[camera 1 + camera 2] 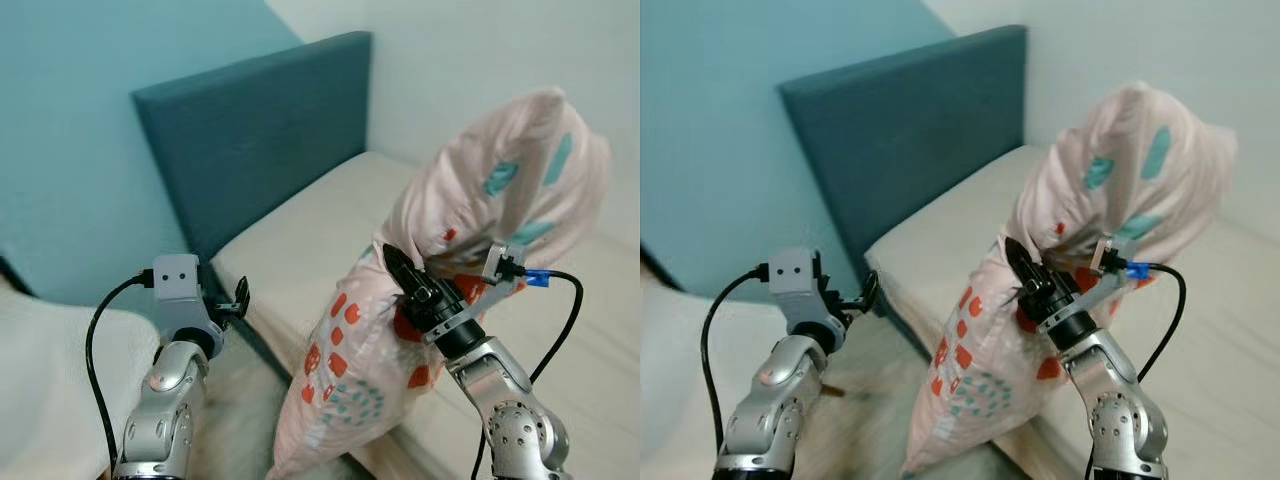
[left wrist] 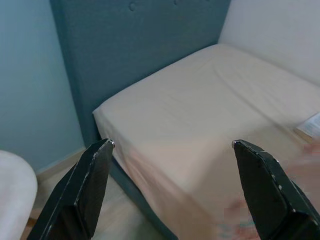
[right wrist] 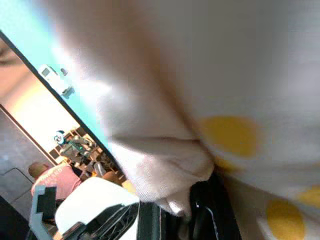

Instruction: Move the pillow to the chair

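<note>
A pale pink pillow (image 1: 480, 230) with red and teal spots hangs lifted above the edge of the bed, its lower end drooping toward the floor. My right gripper (image 1: 400, 272) is shut on the pillow's fabric near its middle; the right wrist view has the cloth (image 3: 165, 185) bunched between the black fingers. My left gripper (image 1: 240, 296) is held up to the left of the pillow, apart from it, open with nothing between its fingers (image 2: 85, 185). A white padded chair (image 1: 50, 380) lies at the lower left.
The bed's cream mattress (image 1: 320, 230) stretches behind the pillow, with a teal headboard (image 1: 260, 130) and a light blue wall (image 1: 80, 150) on the left. Pale floor (image 1: 240, 420) lies between chair and bed. A person in a pink top (image 3: 52, 180) shows far off.
</note>
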`<state>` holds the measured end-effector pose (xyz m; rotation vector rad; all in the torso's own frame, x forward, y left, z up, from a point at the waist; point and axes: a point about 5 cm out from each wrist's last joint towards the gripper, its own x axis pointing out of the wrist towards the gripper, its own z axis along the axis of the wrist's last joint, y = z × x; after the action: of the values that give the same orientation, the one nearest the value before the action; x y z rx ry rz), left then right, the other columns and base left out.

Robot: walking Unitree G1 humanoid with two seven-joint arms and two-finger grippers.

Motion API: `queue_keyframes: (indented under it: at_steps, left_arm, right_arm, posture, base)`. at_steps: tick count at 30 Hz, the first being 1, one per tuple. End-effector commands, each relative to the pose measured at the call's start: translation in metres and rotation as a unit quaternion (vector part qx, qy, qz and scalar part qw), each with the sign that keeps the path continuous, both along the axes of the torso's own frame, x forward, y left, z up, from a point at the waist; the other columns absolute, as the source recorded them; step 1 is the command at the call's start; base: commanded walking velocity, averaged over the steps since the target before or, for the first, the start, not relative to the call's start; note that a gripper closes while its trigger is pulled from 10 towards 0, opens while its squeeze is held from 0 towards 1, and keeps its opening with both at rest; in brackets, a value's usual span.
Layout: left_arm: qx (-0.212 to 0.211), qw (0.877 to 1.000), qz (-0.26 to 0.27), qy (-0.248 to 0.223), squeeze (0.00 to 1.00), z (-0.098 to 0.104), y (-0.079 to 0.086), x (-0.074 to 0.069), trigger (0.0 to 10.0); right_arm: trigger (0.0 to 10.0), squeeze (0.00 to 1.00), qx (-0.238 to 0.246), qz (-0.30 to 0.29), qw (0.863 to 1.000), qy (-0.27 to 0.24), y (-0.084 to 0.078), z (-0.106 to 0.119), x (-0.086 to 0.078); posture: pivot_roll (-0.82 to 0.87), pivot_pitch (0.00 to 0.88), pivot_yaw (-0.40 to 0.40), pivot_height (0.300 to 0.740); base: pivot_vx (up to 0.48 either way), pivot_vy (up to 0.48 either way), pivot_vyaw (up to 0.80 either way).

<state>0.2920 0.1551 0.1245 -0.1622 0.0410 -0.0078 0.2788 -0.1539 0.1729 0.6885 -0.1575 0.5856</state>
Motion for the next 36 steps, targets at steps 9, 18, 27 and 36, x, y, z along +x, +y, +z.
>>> queue_keyframes:
  at_steps: [9,18,27,36]
  left_arm:
    - [0.006,1.0,0.005,0.0,0.0,-0.001,0.003,0.001,10.0]
    - [0.017,1.0,0.001,-0.005,0.0,0.001,0.003,0.002,10.0]
    - [0.023,1.0,-0.007,-0.007,0.0,0.002,0.002,0.003,10.0]
    - [0.024,1.0,-0.016,-0.005,0.0,0.0,-0.001,0.003,10.0]
  right_arm:
    - [10.0,0.0,0.023,0.026,0.998,-0.045,0.008,0.021,-0.002]
    - [10.0,0.0,0.004,0.028,0.999,-0.023,0.008,0.01,-0.002]
    - [10.0,0.0,-0.003,0.029,1.0,-0.005,0.009,0.001,-0.003]
    - [10.0,0.0,-0.008,0.032,0.999,0.0,0.01,-0.003,-0.003]
  posture:
    - [-0.05,0.0,0.011,0.74]
    - [-0.05,0.003,0.009,0.74]
    - [-0.05,0.003,0.009,0.74]
    - [-0.06,0.007,0.009,0.74]
  base:
    - [0.0,0.0,0.76]
    - [0.0,0.0,0.76]
    - [0.0,0.0,0.75]
    - [0.0,0.0,0.75]
